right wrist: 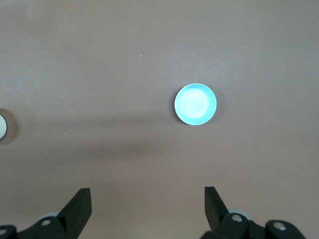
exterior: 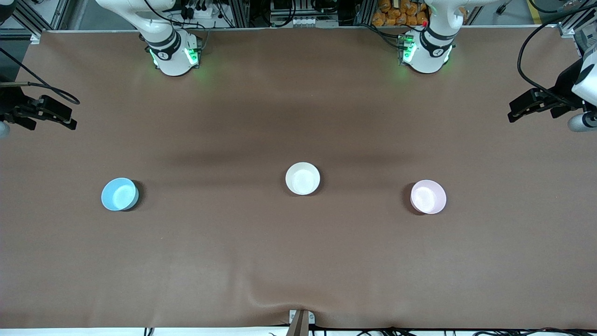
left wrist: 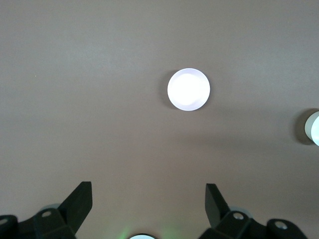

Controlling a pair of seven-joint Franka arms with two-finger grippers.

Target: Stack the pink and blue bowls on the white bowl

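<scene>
I am looking at three small round smooth bowls sitting upright and well apart in a rough row on the matte brown table (exterior: pixel 298 261), whose covering is rippling near the front camera; the white bowl (exterior: pixel 303 178) is sitting in the middle, slightly farther from the front camera than the others; the light blue bowl (exterior: pixel 120 194) is resting toward the right arm's end, the pale pink bowl (exterior: pixel 428 196) toward the left arm's end, each glossy inside. The left gripper (left wrist: pixel 149 201) is hanging high above the table with the pink bowl under its wrist camera, its dark fingers spread wide and holding nothing; the right gripper (right wrist: pixel 148 201) is hanging likewise with the blue bowl below, fingers apart and empty.
</scene>
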